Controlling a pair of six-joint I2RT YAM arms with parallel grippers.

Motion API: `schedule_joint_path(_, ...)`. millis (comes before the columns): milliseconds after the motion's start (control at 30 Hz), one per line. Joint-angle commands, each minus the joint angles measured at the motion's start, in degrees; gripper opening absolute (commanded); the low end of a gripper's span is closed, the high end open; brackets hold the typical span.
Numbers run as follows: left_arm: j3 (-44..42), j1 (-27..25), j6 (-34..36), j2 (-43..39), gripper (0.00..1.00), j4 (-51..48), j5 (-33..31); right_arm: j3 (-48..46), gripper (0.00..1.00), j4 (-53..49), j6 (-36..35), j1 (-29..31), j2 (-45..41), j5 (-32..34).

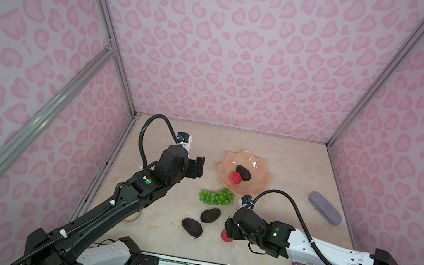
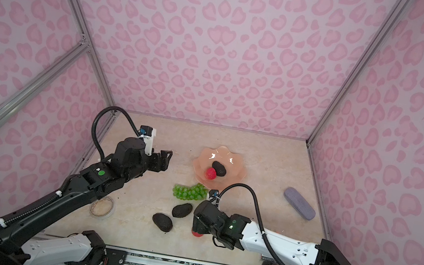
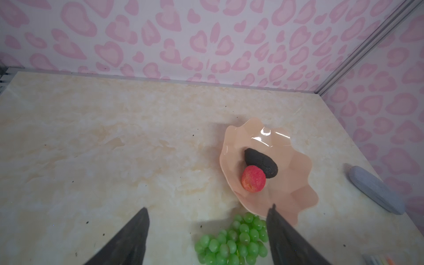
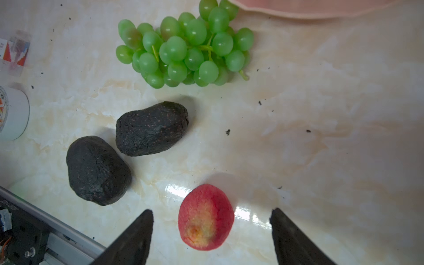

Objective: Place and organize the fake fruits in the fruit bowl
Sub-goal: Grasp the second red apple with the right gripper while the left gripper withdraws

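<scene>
The peach-pink fruit bowl (image 1: 262, 174) stands at mid-table and holds one dark avocado (image 1: 244, 172) and a round red fruit (image 1: 235, 178). Green grapes (image 1: 216, 196) lie just in front of the bowl. Two more avocados (image 1: 210, 215) (image 1: 191, 227) lie nearer the front. My left gripper (image 1: 198, 166) hangs open and empty, raised to the left of the bowl; in the left wrist view the grapes (image 3: 231, 243) show below its fingers. My right gripper (image 4: 212, 212) is open low over the red-yellow apple (image 4: 206, 218), with a gap on each side.
A grey-purple oblong case (image 1: 325, 208) lies at the right, near the wall. A tape roll (image 2: 102, 207) sits under the left arm at the front left. A flat pack (image 1: 300, 262) shows partly under the right arm. Patterned walls close three sides.
</scene>
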Motion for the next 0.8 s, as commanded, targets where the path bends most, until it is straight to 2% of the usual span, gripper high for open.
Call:
schedule_joint_path(0,-4.16,0.88,-3.99,-4.53,0.82,-3.77,-1.62,1.69,0.80,2.02,2.19,1.10,4.92,-0.86)
schedule_joint_path(300,-13.30,1.37,-10.88,-16.51,0.83,-13.30,-2.25,1.74,0.73,2.76,3.51,2.74,13.27,-0.78)
schedule_joint_path(333,-13.99,1.37,-11.41,-17.37,0.83,-13.76,-1.91,1.77,0.69,2.76,3.52,2.79,13.67,-0.52)
schedule_joint_path(467,-16.82,1.37,-15.19,-19.73,0.83,-16.60,0.37,2.13,0.43,2.73,4.02,2.75,13.64,0.69)
schedule_joint_path(567,-19.27,1.37,-19.21,-21.73,0.81,-18.48,2.63,2.97,0.35,0.14,5.65,2.75,10.94,4.13)
schedule_joint_path(700,-23.38,-0.14,-24.92,-23.84,0.78,-19.21,7.30,8.66,0.35,-7.73,-0.63,-0.75,6.18,11.72)
schedule_joint_path(767,-25.25,-2.51,-27.38,-24.61,0.78,-19.37,7.32,10.77,0.35,-8.65,-5.32,-6.10,3.97,12.67)
